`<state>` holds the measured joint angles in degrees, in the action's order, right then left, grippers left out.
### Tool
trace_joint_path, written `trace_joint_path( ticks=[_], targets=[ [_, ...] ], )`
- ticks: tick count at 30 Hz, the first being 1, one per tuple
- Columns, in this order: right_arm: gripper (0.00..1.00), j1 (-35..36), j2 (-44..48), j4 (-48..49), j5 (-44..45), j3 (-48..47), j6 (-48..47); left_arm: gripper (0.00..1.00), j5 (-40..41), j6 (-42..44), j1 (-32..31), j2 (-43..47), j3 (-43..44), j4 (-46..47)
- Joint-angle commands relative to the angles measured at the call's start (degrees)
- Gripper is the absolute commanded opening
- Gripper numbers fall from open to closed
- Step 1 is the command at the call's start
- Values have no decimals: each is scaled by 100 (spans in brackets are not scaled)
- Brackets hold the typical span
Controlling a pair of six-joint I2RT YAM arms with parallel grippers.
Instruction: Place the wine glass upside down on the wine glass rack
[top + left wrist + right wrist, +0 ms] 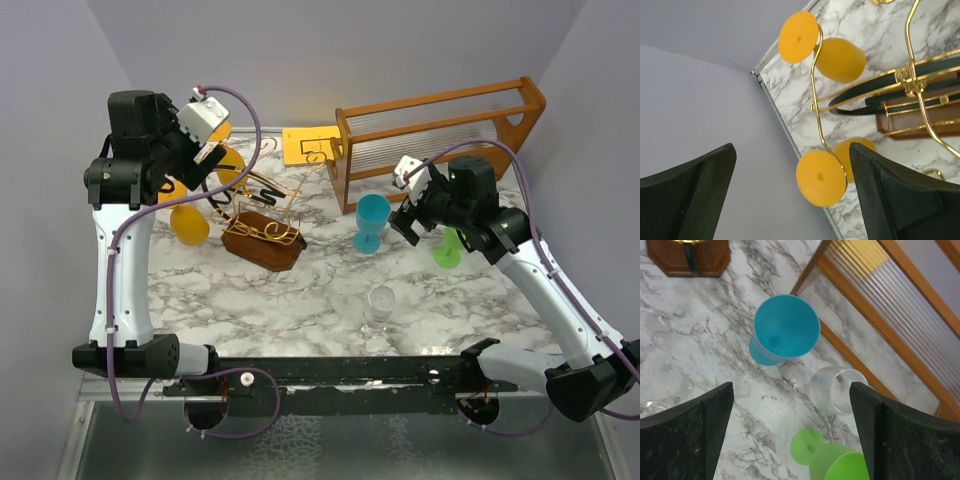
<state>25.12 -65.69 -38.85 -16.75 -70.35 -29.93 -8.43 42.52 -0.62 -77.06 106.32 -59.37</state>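
Note:
The wine glass rack [268, 212] has gold wire arms on a dark brown base [262, 243] at the left of the table. Two yellow wine glasses hang upside down on it, one nearer my left gripper [820, 177] and one farther along [839, 59]. My left gripper [213, 172] is raised beside them, open and empty [790, 200]. My right gripper [408, 222] is open and empty, hovering above a blue glass [785, 327], a clear glass [835, 390] and a green glass [840, 460], all upright on the table.
A large orange-brown wooden frame [440, 140] with clear rods stands at the back right, close behind the right gripper. Another clear glass [381, 303] stands near the front middle. A yellow sheet [308, 145] lies at the back. Walls close in on the left and right.

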Motion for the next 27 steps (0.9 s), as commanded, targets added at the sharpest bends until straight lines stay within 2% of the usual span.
trace_joint_path(
  ticks=[1, 8, 13, 17, 27],
  targets=[
    [97, -3, 30, 427, 1123, 324, 348, 99, -128, -1176, -17, -219, 139, 794],
    [89, -70, -364, 656, 1690, 117, 797, 99, -115, -1406, -17, -194, -165, 1148],
    [74, -171, -877, 794, 2327, -61, 1024, 99, -403, -1431, -17, -265, 1, 1019],
    [63, -290, -1101, 736, 2430, -308, 1203, 99, -439, -1426, -17, -411, 227, 885],
    [61, -849, -1241, 503, 1787, -558, 1472, 99, -545, -1317, -17, -683, 604, 638]
  ],
)
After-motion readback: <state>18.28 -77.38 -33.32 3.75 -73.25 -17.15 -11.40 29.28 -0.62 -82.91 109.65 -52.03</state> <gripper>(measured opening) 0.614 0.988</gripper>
